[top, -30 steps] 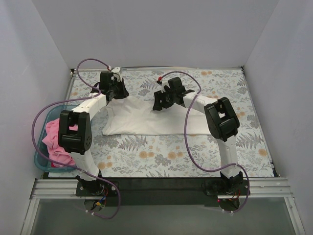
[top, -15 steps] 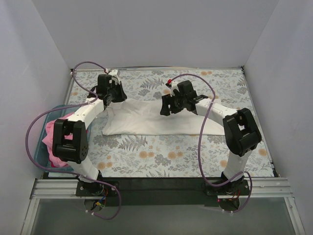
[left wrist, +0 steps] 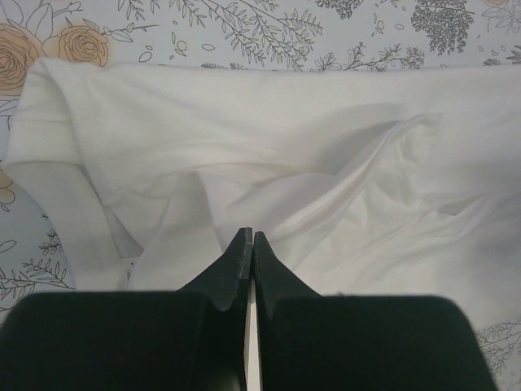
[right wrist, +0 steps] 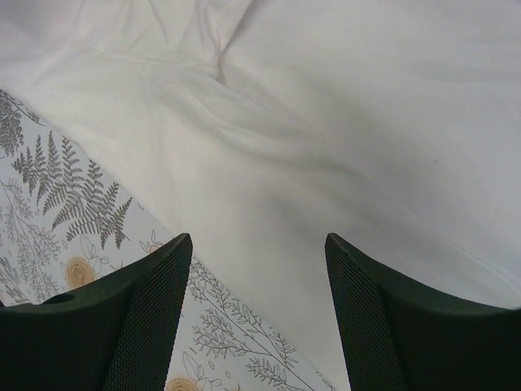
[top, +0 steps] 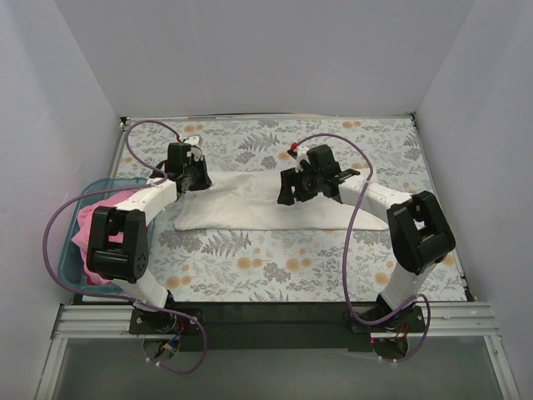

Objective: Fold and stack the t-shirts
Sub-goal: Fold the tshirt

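Moved: left hand (left wrist: 248, 241) and right hand (right wrist: 257, 242) both nearer than 1 s ago.
Pink t-shirt (top: 93, 223): bunched in teal basket (top: 67, 271), waiting its turn.
White t-shirt (top: 266, 204): long folded strip, mid tabletop (top: 275, 267).
Left hand: fingers together, pinching shirt's left end, likely to pull the fold.
Right hand: fingers apart over cloth, holding nothing.

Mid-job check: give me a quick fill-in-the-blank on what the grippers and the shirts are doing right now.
1. The right gripper hangs over the white t-shirt with its jaws ____.
2. The left gripper is ____ on a pinch of the white t-shirt.
3. The pink t-shirt lies in the teal ____.
Missing words: open; shut; basket.
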Motion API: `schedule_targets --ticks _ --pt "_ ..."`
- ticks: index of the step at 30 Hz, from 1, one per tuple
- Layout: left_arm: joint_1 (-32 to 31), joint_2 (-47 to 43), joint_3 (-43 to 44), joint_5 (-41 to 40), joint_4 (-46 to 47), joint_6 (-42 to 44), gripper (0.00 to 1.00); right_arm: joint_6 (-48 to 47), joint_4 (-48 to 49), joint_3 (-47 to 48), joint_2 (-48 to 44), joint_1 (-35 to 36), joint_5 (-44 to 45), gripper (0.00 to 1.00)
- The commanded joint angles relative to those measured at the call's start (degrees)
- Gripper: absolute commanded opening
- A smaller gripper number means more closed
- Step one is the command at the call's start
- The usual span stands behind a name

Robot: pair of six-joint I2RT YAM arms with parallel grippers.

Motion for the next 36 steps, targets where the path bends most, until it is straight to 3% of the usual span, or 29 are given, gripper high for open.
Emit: schedule_targets --ticks 1,8,17,36 --pt "-0.15 -4.52 -1.62 -1.3 2.21 0.78 0.0 0.64 1.82 -0.81 -3.3 0.26 0.31 0.62" --pt "-0.15 -6.28 -5.49 -4.29 3.53 0.25 0.0 5.19 10.77 -0.64 -2.61 0.44 -3.55 0.62" --pt "-0.15 -5.31 -7.6 -8.07 5.82 1.39 0.0 8.9 22.56 6.21 7.67 1.4 -8.74 0.62" --pt "-0.15 -5.31 -7.43 -9.92 6.17 2.53 0.0 6.88 23.97 22.74 25.6 2.63 -9.27 0.59"
